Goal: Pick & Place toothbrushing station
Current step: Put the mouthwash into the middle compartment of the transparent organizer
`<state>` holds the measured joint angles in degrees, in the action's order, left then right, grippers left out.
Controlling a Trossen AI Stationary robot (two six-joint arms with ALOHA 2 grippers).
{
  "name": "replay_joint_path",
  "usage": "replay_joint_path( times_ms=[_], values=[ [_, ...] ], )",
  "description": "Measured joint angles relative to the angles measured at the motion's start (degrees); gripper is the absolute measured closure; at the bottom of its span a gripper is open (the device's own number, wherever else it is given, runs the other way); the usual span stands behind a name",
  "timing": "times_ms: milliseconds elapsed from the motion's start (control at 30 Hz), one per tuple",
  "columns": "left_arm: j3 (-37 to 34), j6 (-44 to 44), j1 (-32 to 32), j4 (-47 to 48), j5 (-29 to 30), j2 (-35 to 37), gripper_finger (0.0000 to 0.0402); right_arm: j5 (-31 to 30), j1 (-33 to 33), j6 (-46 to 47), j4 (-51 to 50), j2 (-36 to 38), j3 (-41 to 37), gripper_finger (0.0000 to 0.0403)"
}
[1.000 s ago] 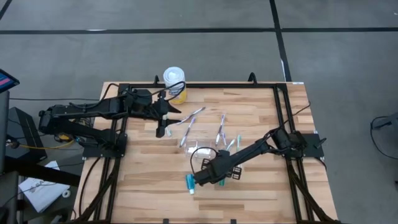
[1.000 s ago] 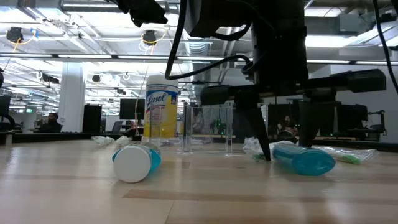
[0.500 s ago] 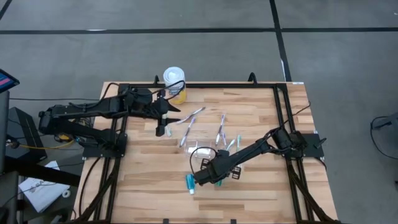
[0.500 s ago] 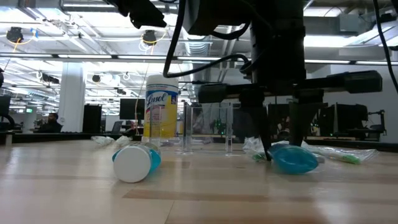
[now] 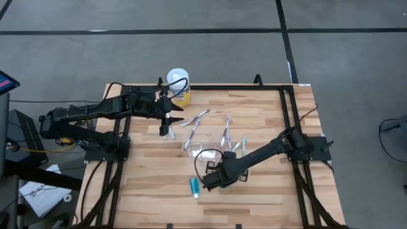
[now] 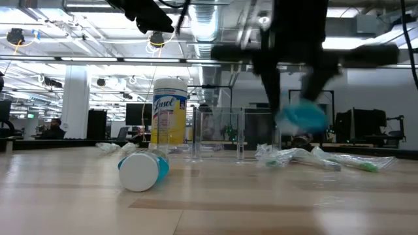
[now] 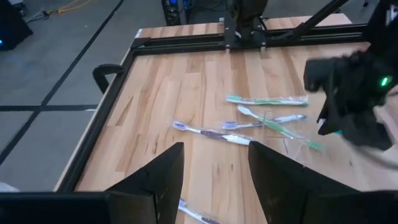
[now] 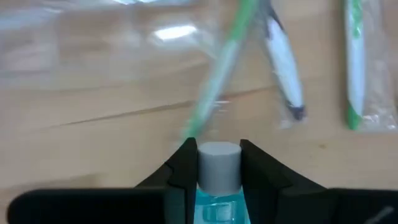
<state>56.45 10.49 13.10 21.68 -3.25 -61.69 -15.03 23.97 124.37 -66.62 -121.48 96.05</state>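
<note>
My right gripper is shut on a short blue toothpaste tube and holds it above the table near the middle front. A second blue tube lies on its side just to its left, its white cap facing the low camera. The small clear cup stands upright behind it. Several thin toothbrushes lie flat on the table's middle; they also show in the left wrist view. My left gripper hovers open and empty over the far left part. My right gripper pinches the tube between its two fingers, at the tube's shoulder right behind the grey-white cap. The fingers come from above and point down, and the tube lies level across them with its cap forward. The tube is lifted clear of the table.
A yellow Lysol wipes canister stands at the far edge near my left gripper. A black frame rail runs round the wooden table top. Bare wood lies at the near left and far right.
My right gripper has shut on the blue tube that lay between its fingers and has gone up with it. The tube, which rested on the table, is now lifted clear. The other tube, the cup and the toothbrushes have stayed in place.
</note>
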Motion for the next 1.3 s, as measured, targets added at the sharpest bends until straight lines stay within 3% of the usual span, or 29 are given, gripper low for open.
replay_joint_path(
  times_ms=[200,600,1000,1300],
  values=[
    [0.00,-0.20,0.02,-0.35,0.00,0.00,0.0229,-9.38,2.32,-2.12,-1.82,5.94,3.00,0.0322],
    [0.00,-0.42,0.02,-1.18,0.01,0.00,0.0229,-36.73,2.09,-15.68,-4.91,9.04,14.08,0.0322],
    [0.00,-0.35,0.02,-1.15,0.02,0.00,0.0229,-54.24,-3.02,-28.77,-1.48,9.02,15.08,0.0322],
    [0.00,-0.07,0.53,-1.30,0.66,0.00,0.0229,-62.06,-3.54,-39.43,3.40,8.36,15.13,0.0322]
  ],
)
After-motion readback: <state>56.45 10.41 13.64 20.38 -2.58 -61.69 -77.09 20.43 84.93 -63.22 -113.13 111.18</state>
